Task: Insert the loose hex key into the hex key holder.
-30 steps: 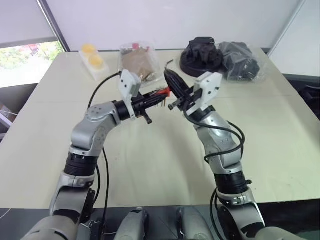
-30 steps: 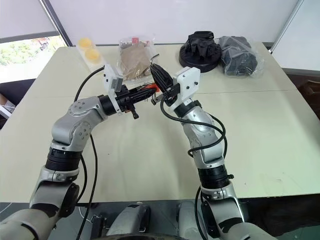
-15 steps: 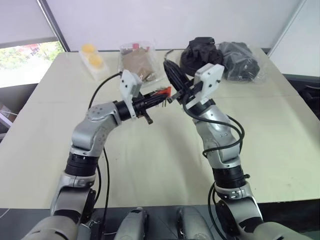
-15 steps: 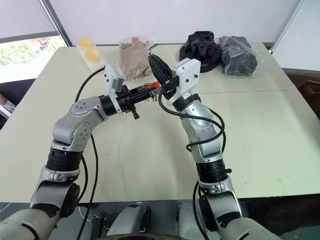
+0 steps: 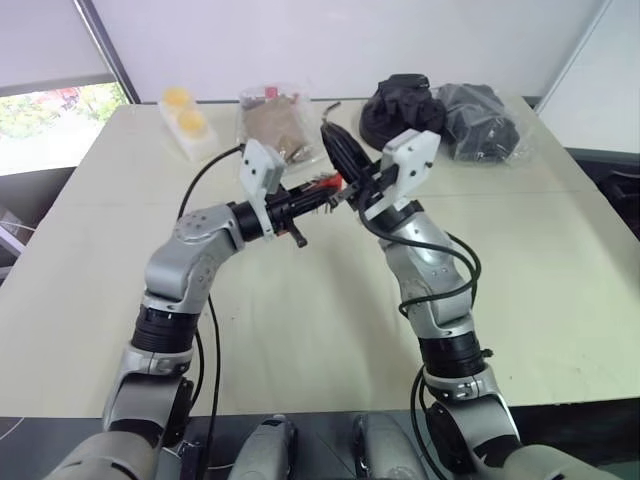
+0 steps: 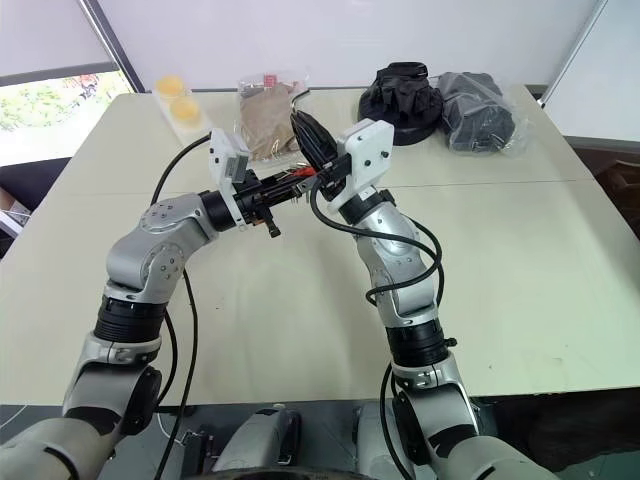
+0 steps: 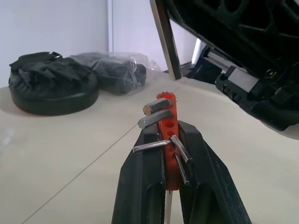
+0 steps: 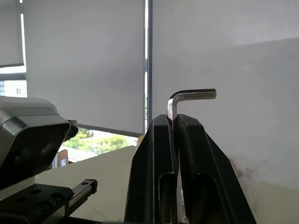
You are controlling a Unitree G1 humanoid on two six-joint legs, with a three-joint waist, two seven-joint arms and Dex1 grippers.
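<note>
Compared with the earlier frames, the right arm has moved only slightly, keeping its tool close to the holder; the left arm has kept its place. Left tool (image 7: 169, 154): closed on the hex key holder (image 7: 167, 140), a red-orange block clamped between the two black fingers (image 7: 140, 182), with several short grey keys projecting from it like comb teeth. Both arms are raised above the tabletop (image 5: 300, 330), so the holder hangs in the air near the scene's middle (image 5: 325, 187). Right tool (image 8: 174, 122): closed on the loose hex key (image 8: 187, 100). The long shank runs down between the fingers and is largely hidden; the short bent end stands clear above the fingertips and turns off to one side.

Key relation: the two tools meet with the left one's tip near the base of the right one's fingers, the left one lying roughly level and pointing toward the right arm, the right tool (image 6: 310, 135) tilted upward and toward the left arm. The loose key's long axis follows the right tool's fingers, so its free end points away from the holder rather than into it. Judged from this, insertion calls for re-aiming the shank at an empty slot. Which slot is free cannot be told.

Background: bagged goods (image 5: 278, 122) and dark bundles (image 5: 445, 115) lie at the far edge, well apart from both tools.
</note>
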